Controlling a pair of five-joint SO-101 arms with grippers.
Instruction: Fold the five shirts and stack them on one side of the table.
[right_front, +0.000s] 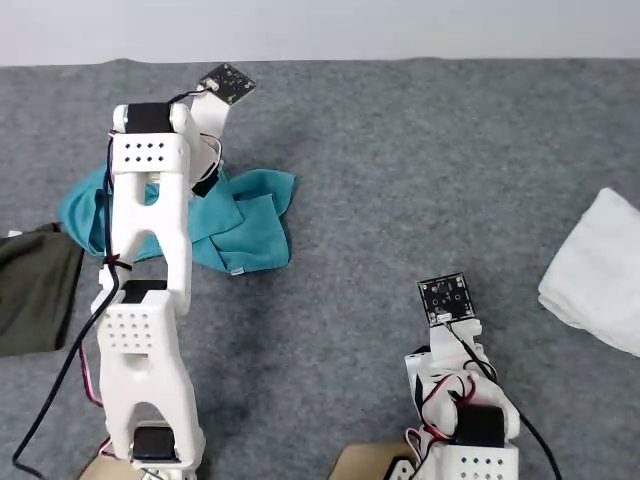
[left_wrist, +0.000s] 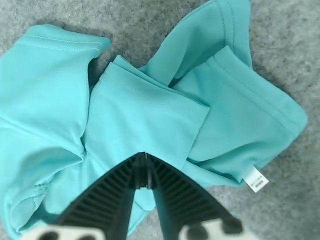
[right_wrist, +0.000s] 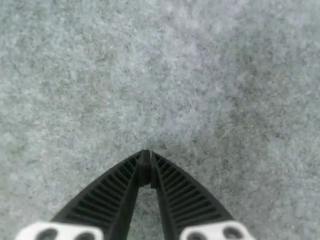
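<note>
A teal shirt (right_front: 250, 225) lies crumpled on the grey felt table at the left, with folds and a sleeve bunched over each other (left_wrist: 145, 115). Its white label (left_wrist: 256, 179) sticks out at one edge. My left arm (right_front: 150, 200) stretches over this shirt. My left gripper (left_wrist: 144, 160) is shut above the cloth, its tips together with nothing between them. My right arm (right_front: 455, 400) sits at the near right. My right gripper (right_wrist: 146, 156) is shut over bare felt, holding nothing.
A dark olive shirt (right_front: 35, 285) lies at the table's left edge, beside the teal one. A white folded shirt (right_front: 600, 270) rests at the right edge. The grey felt (right_front: 400, 180) runs open across the middle and back.
</note>
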